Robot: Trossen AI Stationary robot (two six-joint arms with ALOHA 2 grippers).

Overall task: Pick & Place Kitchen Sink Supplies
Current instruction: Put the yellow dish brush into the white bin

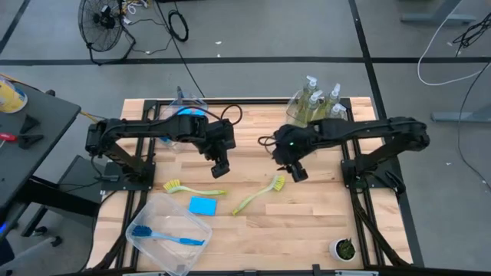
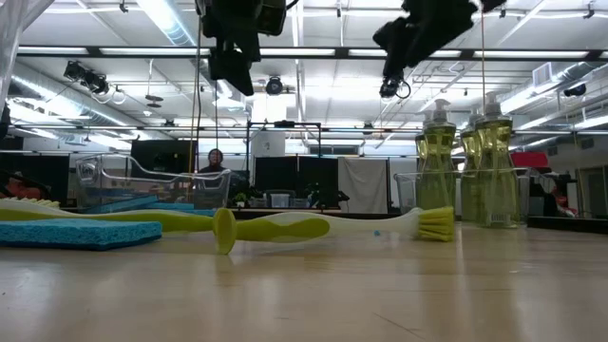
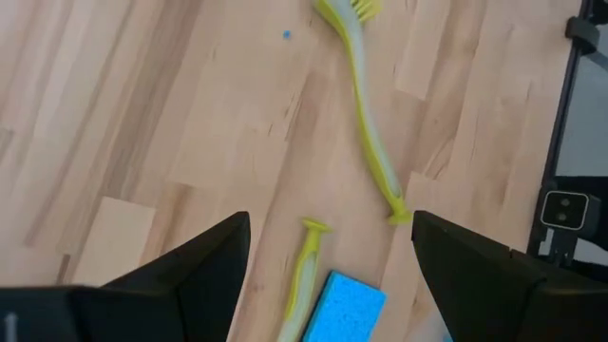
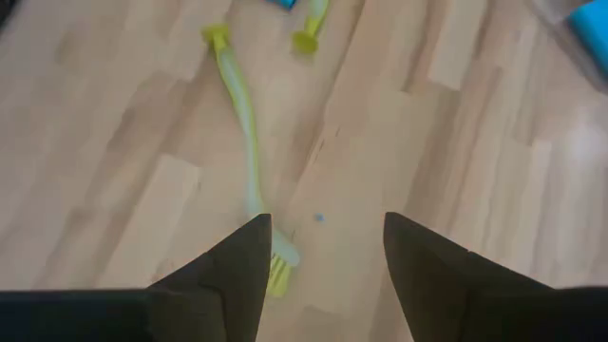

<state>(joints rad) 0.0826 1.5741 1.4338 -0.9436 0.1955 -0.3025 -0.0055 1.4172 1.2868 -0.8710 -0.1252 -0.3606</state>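
While we look down from above, our left gripper and right gripper hang over the wooden surface, fingers spread, holding nothing. Two yellow-green brushes and a blue sponge lie below; soap bottles stand behind. At table level, the brushes rest flat. Each wrist view shows parted fingers above a brush.

We see a light wooden table. On it lie 2 yellow-green brushes and a blue sponge near the middle, 1 clear bin toward the front left corner, another bin with soap bottles at the back edge, and a plant pot front right.
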